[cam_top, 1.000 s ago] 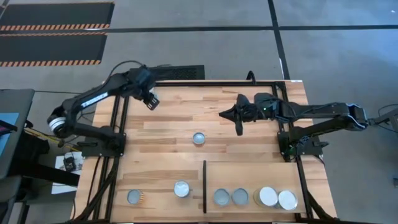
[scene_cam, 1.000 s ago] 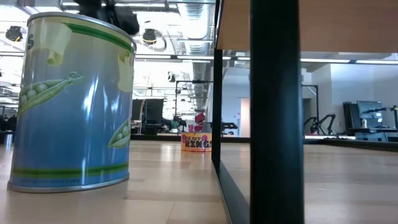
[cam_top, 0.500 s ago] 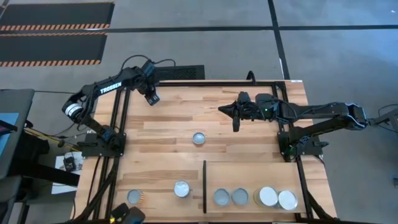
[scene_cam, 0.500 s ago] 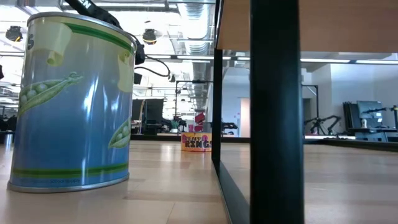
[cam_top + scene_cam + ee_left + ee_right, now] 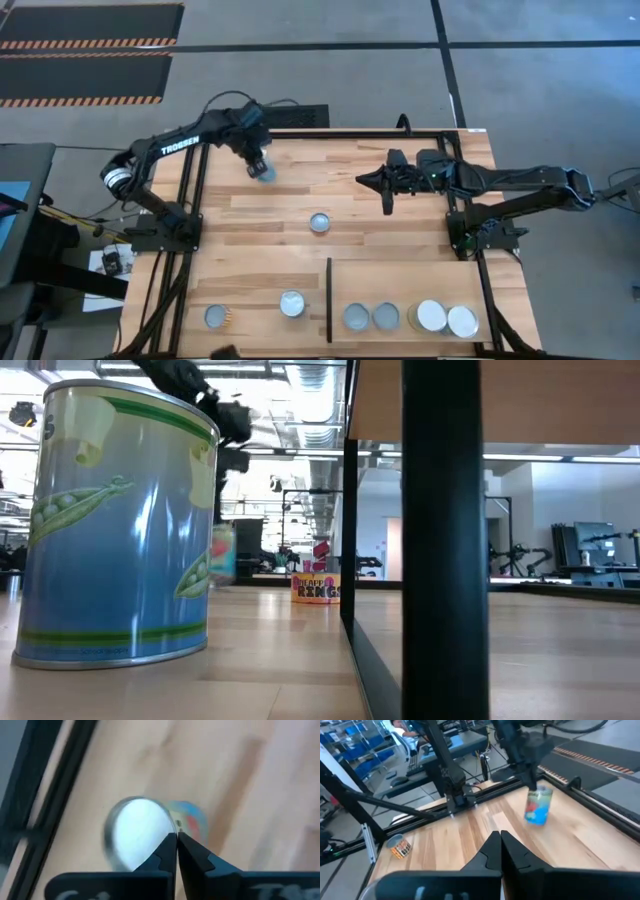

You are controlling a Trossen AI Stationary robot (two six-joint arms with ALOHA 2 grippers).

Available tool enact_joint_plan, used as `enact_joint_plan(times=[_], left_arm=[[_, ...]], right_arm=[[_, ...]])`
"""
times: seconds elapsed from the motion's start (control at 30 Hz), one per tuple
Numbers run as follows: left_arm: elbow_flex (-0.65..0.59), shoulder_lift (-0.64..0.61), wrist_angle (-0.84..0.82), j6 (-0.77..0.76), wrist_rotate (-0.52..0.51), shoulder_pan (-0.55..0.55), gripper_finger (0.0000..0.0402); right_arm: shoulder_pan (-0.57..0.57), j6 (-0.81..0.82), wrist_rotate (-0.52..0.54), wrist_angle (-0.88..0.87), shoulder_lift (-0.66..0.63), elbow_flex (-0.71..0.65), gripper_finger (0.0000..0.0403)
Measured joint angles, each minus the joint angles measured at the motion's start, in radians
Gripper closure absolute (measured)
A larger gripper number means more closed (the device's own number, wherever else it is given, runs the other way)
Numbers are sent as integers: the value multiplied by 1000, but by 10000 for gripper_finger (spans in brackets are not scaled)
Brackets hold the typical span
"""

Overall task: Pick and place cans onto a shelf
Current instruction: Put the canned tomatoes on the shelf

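A blue-labelled can (image 5: 266, 173) with a silver top (image 5: 135, 832) shows blurred at the far left of the table. My left gripper (image 5: 259, 163) is shut right over it, pointing steeply down. The right wrist view shows this can (image 5: 538, 806) under those fingers. My right gripper (image 5: 362, 180) waits shut above the far right of the table. One can (image 5: 319, 222) stands mid-table and two (image 5: 217, 317) (image 5: 292, 303) at the near left. Several cans (image 5: 386, 317) stand on the shelf (image 5: 420, 280). My left gripper's shut fingertips (image 5: 176, 840) stand over the edge of the can's silver top (image 5: 167, 820), coming from above. Whether they touch the can, I cannot tell. The can is upright, and the blur hides whether it rests on the table.
A thin black divider (image 5: 329, 298) edges the shelf on its left. In the low view a large pea can (image 5: 115, 525) stands close by, and an orange-labelled can (image 5: 317, 588) stands farther back. Black frame posts (image 5: 195, 190) flank the table.
My left gripper has moved toward the table's right and a little nearer, sinking and rolling about its own line. The blue can, which did not show before, now appears blurred right under its fingers.
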Motion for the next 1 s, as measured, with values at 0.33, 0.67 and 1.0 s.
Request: enact_joint_plan(times=[0.33, 0.67, 1.0], left_arm=[[85, 0, 279, -182, 19, -373, 401], [84, 132, 423, -242, -149, -528, 401], [84, 216, 483, -278, -211, -586, 401]], right_arm=[[4, -2, 2, -97, -115, 0, 394], [3, -1, 10, -126, -132, 0, 394], [11, 2, 10, -126, -129, 0, 394]])
